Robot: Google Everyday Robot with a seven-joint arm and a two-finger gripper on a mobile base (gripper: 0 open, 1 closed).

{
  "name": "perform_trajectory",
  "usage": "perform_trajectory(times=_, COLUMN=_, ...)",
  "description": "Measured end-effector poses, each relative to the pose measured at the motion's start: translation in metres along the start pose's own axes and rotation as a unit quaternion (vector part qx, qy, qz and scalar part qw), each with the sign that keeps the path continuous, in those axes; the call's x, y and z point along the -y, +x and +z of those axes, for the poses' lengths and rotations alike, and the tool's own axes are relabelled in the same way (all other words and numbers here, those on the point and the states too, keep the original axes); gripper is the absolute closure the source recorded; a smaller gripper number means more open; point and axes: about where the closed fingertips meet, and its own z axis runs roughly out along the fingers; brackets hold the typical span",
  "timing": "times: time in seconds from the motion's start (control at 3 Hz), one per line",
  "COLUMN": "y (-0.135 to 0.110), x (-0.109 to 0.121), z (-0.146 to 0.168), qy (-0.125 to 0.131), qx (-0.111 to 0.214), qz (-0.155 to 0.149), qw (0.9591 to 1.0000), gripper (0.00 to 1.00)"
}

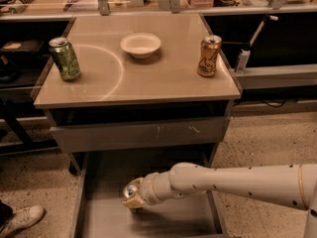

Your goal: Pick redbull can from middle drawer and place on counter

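Note:
The redbull can (pixel 131 189) hangs just over the floor of the open middle drawer (pixel 110 178), low in the view; only its silver top and a bit of its base show. My gripper (pixel 132 200) reaches in from the right on a white arm and its tan fingers (pixel 132 202) are closed around the can, hiding the can's body. The can has just begun to rise off the drawer's floor. The beige counter (pixel 158 81), marked with a white arc, is above the drawer.
On the counter stand a green can (pixel 65 58) at the left, a white bowl (pixel 140 44) at the back middle and an orange-gold can (pixel 208 56) at the right. A shut grey drawer with a scuffed front (pixel 138 133) overhangs the open drawer. A shoe (pixel 22 219) is at the bottom left.

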Motion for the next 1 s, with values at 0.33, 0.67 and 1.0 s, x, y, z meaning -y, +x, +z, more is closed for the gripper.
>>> perform_trajectory(times=0.33, y=-0.034, x=-0.001, z=-0.02, qy=0.011, qx=-0.021, qz=-0.003, qw=0.9997, gripper=1.0)
perform_trajectory(times=0.67, y=-0.062, x=-0.004, z=-0.044, qy=0.03, qx=-0.048, qz=-0.006, qw=0.9984, gripper=1.0)
perform_trajectory(times=1.0, y=-0.11, x=-0.007, z=-0.082, qy=0.062, qx=-0.074, qz=-0.034, qw=0.9948, gripper=1.0)
